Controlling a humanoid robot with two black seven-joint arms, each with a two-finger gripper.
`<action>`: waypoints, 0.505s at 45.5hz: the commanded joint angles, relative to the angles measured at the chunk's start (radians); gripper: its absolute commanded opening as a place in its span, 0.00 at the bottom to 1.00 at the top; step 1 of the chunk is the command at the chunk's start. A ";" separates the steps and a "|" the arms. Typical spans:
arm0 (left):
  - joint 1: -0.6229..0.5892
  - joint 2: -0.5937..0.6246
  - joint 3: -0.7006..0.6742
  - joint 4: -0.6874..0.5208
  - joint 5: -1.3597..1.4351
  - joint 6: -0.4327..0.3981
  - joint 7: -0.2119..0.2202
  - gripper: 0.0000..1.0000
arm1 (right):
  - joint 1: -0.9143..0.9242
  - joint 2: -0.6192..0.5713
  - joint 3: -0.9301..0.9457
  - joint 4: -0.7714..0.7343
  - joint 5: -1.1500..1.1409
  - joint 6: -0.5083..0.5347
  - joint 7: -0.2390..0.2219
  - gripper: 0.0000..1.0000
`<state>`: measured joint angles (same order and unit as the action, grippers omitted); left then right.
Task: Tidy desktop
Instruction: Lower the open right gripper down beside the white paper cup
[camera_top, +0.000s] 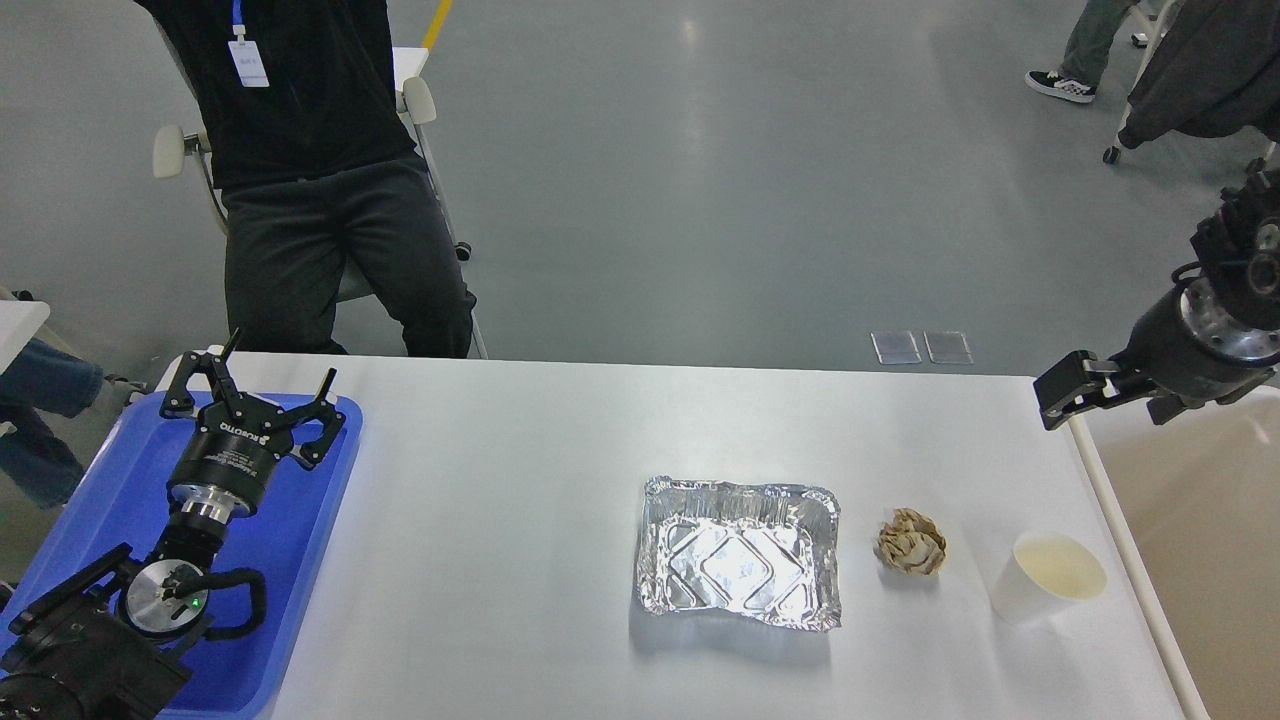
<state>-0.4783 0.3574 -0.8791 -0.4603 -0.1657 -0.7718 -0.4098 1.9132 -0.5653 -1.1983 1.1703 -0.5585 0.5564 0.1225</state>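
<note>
The white desktop (520, 480) holds a crumpled foil tray (740, 552) at centre, a brown crumpled paper ball (910, 542) to its right, and a white paper cup (1045, 578) standing upright near the right edge. My left gripper (255, 400) is open and empty, hovering over the far end of a blue plastic tray (310, 560). My right gripper (1110, 400) is open and empty above the desktop's far right edge, well behind the cup.
A cream-white rimmed bin (1190, 520) stands against the desktop's right side. A person in black (320, 180) sits on a chair behind the far left corner. Grey floor lies beyond the far edge.
</note>
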 joint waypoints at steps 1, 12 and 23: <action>0.000 0.000 0.000 0.000 0.000 0.000 -0.001 0.99 | -0.121 -0.019 0.069 -0.052 -0.005 -0.027 -0.009 1.00; 0.001 0.000 0.000 0.000 0.000 0.000 -0.001 0.99 | -0.120 -0.045 0.069 -0.055 -0.001 -0.020 -0.029 1.00; 0.001 0.000 0.000 0.000 0.000 0.000 -0.001 0.99 | -0.164 -0.042 0.042 -0.069 0.146 -0.055 -0.029 0.99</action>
<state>-0.4776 0.3574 -0.8791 -0.4604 -0.1657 -0.7718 -0.4110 1.7961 -0.6029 -1.1494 1.1119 -0.5148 0.5314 0.0974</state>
